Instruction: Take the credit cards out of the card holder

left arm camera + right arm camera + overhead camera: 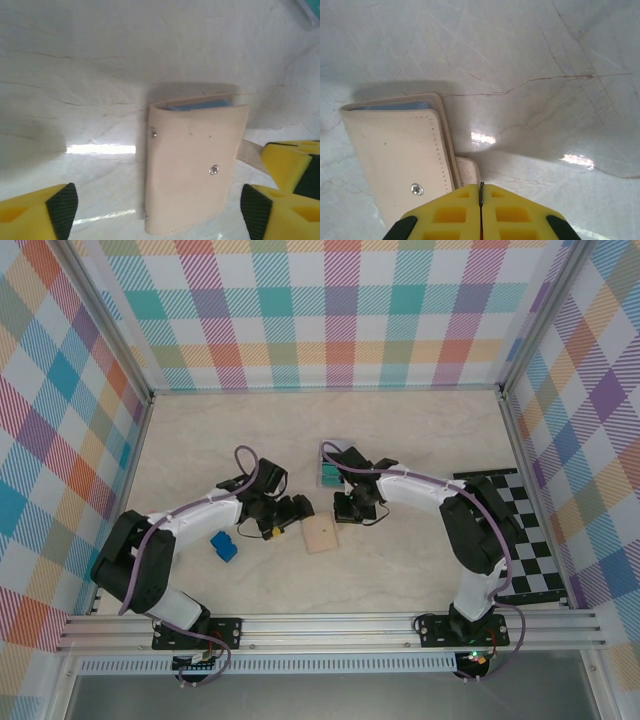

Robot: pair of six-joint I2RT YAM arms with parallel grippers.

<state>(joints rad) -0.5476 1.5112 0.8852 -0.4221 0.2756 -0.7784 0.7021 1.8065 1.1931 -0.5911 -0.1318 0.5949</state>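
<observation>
Card holder (321, 534): one, closed; credit cards (328, 474): only a blue edge visible inside.

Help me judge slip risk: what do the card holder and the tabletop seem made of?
Card holder: matte beige leather or imitation leather, going by the stitched edge and metal snap. Tabletop: glossy marble-look surface, with grey veins and bright glare; real stone or printed laminate, can't tell.

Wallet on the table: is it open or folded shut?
Folded shut. The wallet lies flat with its tan cover on top, and only a thin blue edge peeks out at one end.
</observation>
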